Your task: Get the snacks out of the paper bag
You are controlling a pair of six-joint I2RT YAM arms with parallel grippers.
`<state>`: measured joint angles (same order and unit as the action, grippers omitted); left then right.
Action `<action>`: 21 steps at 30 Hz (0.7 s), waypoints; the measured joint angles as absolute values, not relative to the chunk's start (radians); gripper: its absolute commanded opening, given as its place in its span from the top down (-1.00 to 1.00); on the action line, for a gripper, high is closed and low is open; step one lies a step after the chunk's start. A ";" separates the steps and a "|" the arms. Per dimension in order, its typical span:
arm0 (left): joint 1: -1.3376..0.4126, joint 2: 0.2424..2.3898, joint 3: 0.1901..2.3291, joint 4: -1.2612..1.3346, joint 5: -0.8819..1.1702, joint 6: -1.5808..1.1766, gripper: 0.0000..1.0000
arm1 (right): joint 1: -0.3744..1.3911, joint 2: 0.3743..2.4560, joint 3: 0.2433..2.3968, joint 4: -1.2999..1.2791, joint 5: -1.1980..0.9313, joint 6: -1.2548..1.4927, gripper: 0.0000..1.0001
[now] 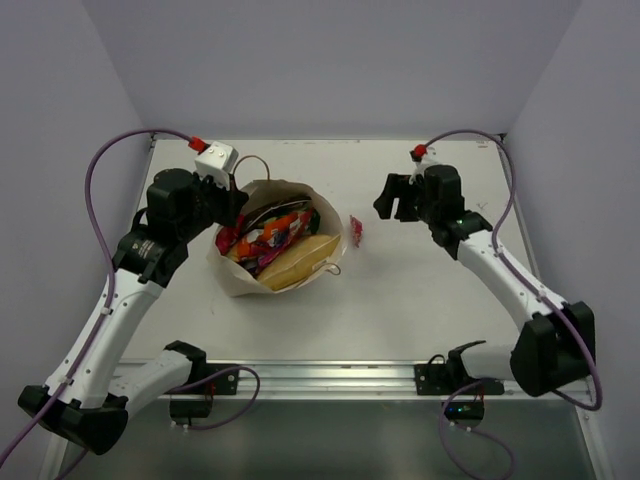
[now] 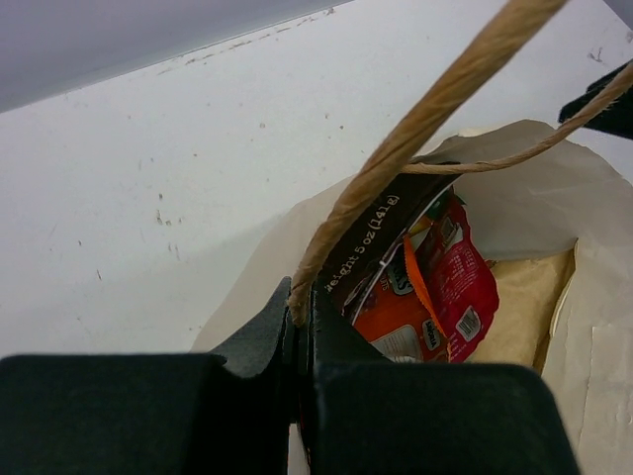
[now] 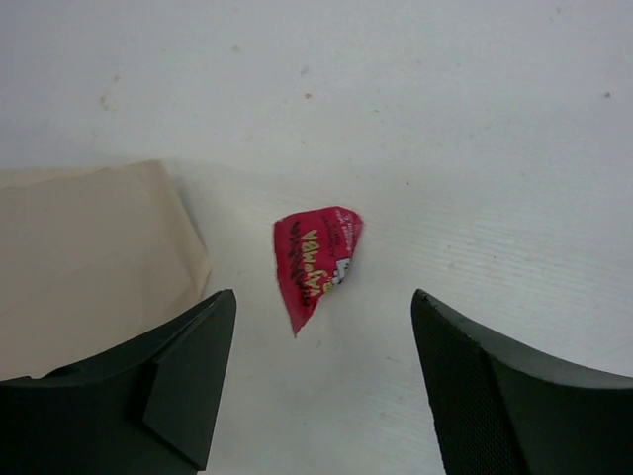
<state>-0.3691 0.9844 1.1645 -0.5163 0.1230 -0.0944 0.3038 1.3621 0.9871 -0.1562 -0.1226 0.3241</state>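
The paper bag lies open-mouthed left of the table's middle, with several snacks inside: dark brown, orange, magenta-red and tan-yellow packets. My left gripper is at the bag's far-left rim, shut on its twisted-cord handle, which runs taut up from the jaws. A tiny red packet lies flat on the table just right of the bag. My right gripper hovers to its right, open, with the red packet ahead of its spread fingers and nothing held.
The bag's tan wall reaches close to the right gripper's left finger. The second cord handle loops out at the bag's near right rim. White table stretches right and in front of the bag; a metal rail runs along the near edge.
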 measured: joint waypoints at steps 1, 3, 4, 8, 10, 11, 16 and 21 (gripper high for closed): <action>-0.369 0.984 1.164 -0.516 0.123 -0.094 1.00 | 0.324 1.314 0.996 -0.182 -0.111 0.320 -0.52; -0.369 0.984 1.164 -0.517 0.123 -0.094 1.00 | 0.392 1.228 1.024 -0.231 -0.080 0.314 -0.54; -0.369 0.984 1.164 -0.517 0.122 -0.094 1.00 | 0.445 1.184 1.048 -0.254 -0.064 0.312 -0.54; -0.369 0.984 1.164 -0.517 0.122 -0.094 1.00 | 0.660 1.068 1.172 -0.309 -0.022 0.313 -0.55; -0.369 0.984 1.164 -0.517 0.122 -0.094 1.00 | 0.732 1.045 1.227 -0.332 -0.012 0.313 -0.55; -0.369 0.984 1.164 -0.517 0.121 -0.094 1.00 | 0.774 1.044 1.258 -0.345 -0.008 0.316 -0.55; -0.369 0.984 1.164 -0.517 0.116 -0.094 1.00 | 0.952 1.138 1.388 -0.409 0.071 0.352 -0.52; -0.369 0.984 1.164 -0.517 0.114 -0.094 1.00 | 1.036 1.324 1.463 -0.447 0.158 0.423 -0.48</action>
<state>-0.3691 0.9840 1.1645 -0.5167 0.1143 -0.0940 1.0359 1.3243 1.4628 -0.4465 0.1581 0.4232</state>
